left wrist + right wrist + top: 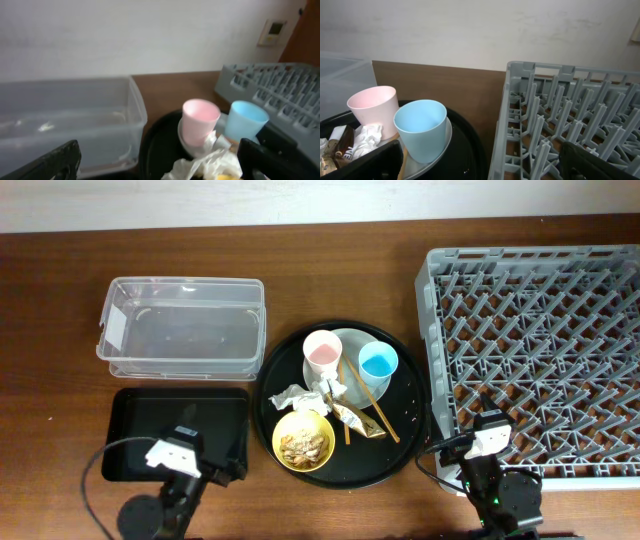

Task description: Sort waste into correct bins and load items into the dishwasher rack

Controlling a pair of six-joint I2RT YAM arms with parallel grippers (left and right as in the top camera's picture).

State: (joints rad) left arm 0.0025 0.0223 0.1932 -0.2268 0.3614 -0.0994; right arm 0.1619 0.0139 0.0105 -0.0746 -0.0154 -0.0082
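Note:
On the round black tray, a pink cup [322,352] and a blue cup [378,362] stand on a pale plate [352,340]. Two chopsticks [366,396] lie across the plate's front edge. White tissue [298,395] and a gold-brown wrapper [358,420] lie beside a yellow bowl [303,442] holding tan scraps. The clear tub [185,325] and black rectangular tray [190,420] are on the left, the grey rack [540,350] on the right. My left gripper [178,448] is open and empty over the black tray's front. My right gripper [487,440] is open and empty at the rack's front left corner.
The large round black tray [400,442] sits between the bins and the rack. The left wrist view shows the tub [65,120], pink cup [200,120] and tissue [205,162]. The right wrist view shows the blue cup [420,127] and rack [560,115].

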